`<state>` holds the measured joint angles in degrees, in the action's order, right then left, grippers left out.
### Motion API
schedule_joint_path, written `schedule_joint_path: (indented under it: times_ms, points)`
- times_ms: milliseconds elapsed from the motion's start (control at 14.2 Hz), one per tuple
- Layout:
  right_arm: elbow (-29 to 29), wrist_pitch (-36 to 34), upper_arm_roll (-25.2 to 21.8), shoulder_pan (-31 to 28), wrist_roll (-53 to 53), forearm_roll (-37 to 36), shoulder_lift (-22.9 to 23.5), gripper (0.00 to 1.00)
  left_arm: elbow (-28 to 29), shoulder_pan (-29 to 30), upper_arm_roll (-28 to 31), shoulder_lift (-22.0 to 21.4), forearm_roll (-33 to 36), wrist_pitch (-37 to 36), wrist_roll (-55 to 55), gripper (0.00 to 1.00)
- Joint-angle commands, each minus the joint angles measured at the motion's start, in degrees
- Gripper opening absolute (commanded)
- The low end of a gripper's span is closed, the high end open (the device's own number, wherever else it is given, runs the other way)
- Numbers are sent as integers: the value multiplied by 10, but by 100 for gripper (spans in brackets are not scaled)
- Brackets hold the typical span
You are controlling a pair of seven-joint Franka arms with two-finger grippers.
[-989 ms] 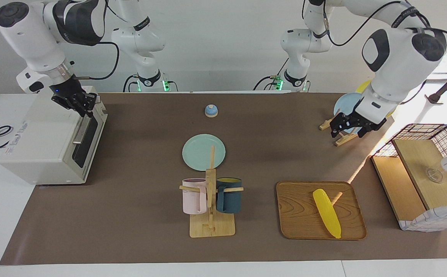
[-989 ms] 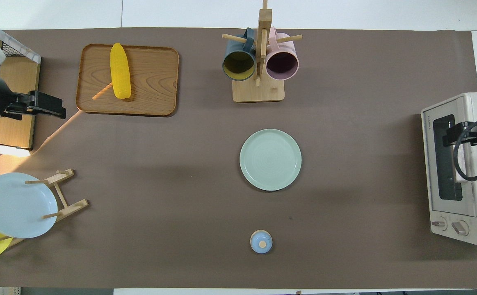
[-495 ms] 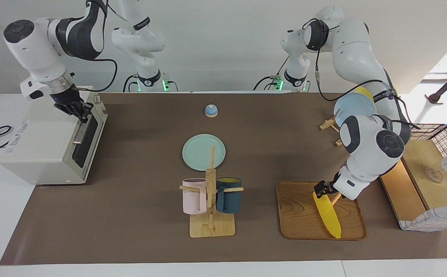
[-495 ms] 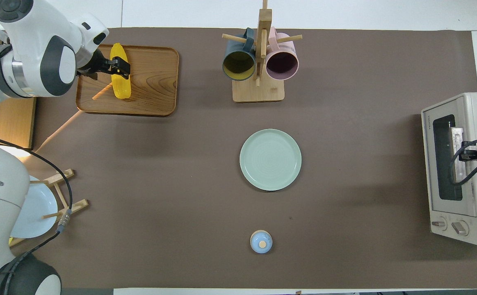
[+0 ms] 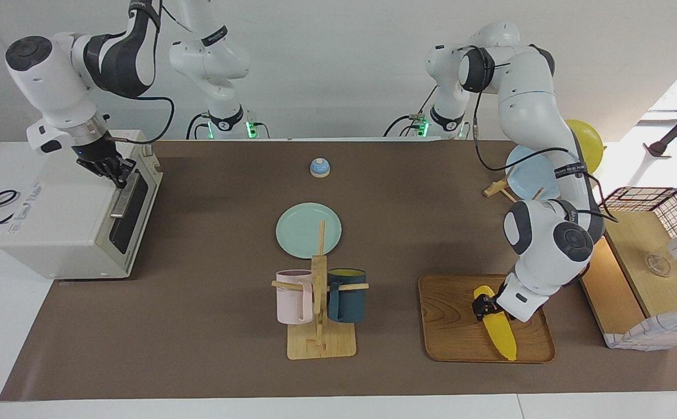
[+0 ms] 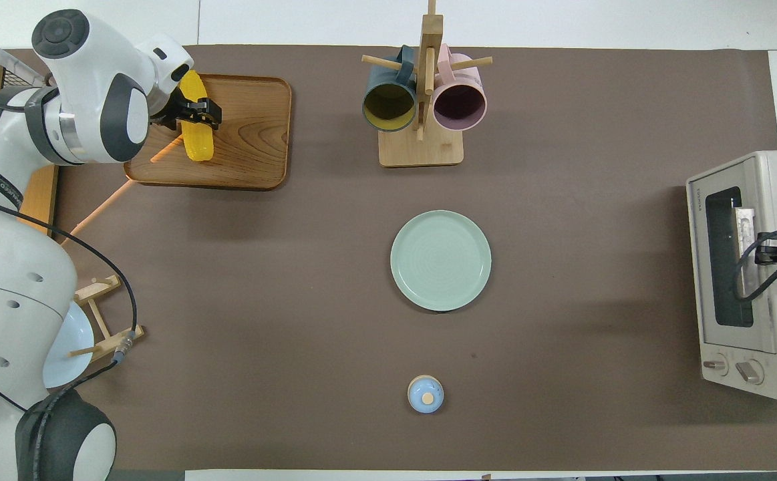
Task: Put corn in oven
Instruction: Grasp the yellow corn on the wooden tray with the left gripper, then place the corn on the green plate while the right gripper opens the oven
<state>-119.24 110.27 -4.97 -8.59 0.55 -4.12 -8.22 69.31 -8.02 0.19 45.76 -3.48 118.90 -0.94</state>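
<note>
Your left gripper (image 5: 480, 306) is down on the corn (image 5: 496, 323), fingers straddling the cob about a third of the way along from its blunt end; whether they are pinched tight or only around it, you cannot tell. The corn, smooth glossy yellow plastic, tapered, lies flat and slantwise on the wooden tray (image 5: 454, 326), a grained rounded-corner rectangle. The tray sits near the table edge farthest from the robots, toward the left arm's end.

Your right gripper (image 5: 118, 173) is at the top edge of the oven (image 5: 64, 221) door, by the metal bar handle (image 5: 121, 201); finger state cannot be read. The oven, a boxy off-white metal case with dark glass door shut, stands at the right arm's end of the table.

On the matte brown mat: a round pale-green plate (image 5: 308, 230) at mid-table, a wooden peg rack (image 5: 319, 326) carrying a pink mug (image 5: 293, 297) and a dark teal mug (image 5: 347, 294) by the edge farthest from the robots, and a small blue domed bell (image 5: 319, 167) near the robots' edge. A light-blue plate (image 5: 533, 174) stands in a wooden stand at the corner beside the left arm's base.
</note>
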Motion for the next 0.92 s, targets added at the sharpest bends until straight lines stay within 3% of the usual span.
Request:
schedule_joint_path:
  times_ms: [0,212,283,565,848]
  points:
    - [-17,14,6,-21,8,-8,0,0,-22,-8,3,-1,10,-31,8,0]
    - [-19,14,7,-21,7,-5,0,0,-22,-10,-4,-52,-14,-87,0,0]
    - [-21,14,7,-19,5,-5,0,0,-16,-16,-3,-87,-41,-93,-12,0]
    - [-35,34,7,-13,1,3,6,0,121,-73,-5,-231,-52,-131,-104,0]
    - [-43,62,7,25,-18,3,33,0,237,-179,-5,-303,-66,-105,-194,0]
